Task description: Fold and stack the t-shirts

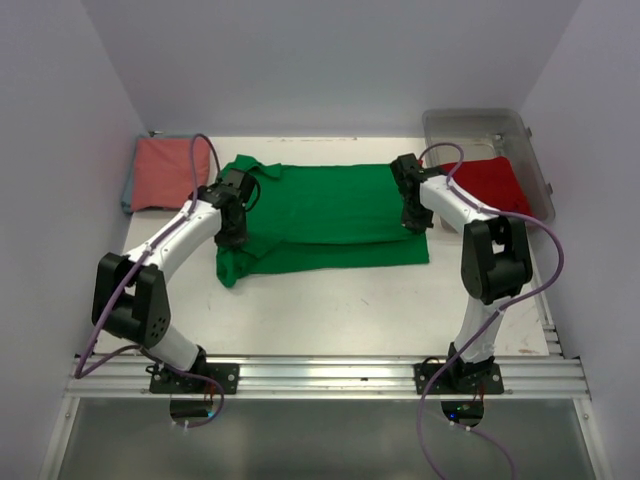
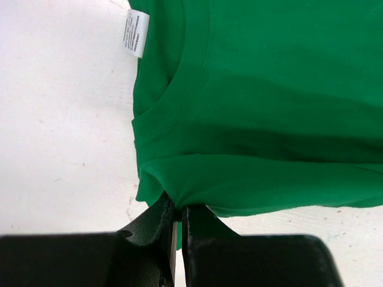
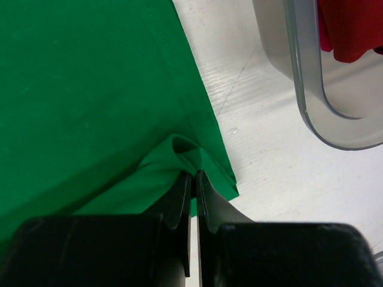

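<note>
The green t-shirt lies spread across the middle of the table, partly folded, collar at the left. My left gripper is shut on a fold of its left edge below the collar, where a white label shows. My right gripper is shut on a pinch of the shirt's right edge. A salmon-pink shirt lies folded at the far left. A red shirt lies in the clear bin at the far right, also in the right wrist view.
The clear plastic bin stands at the back right, its rim close to my right gripper. A folded blue-grey shirt lies under the pink shirt. White walls close in the table on three sides.
</note>
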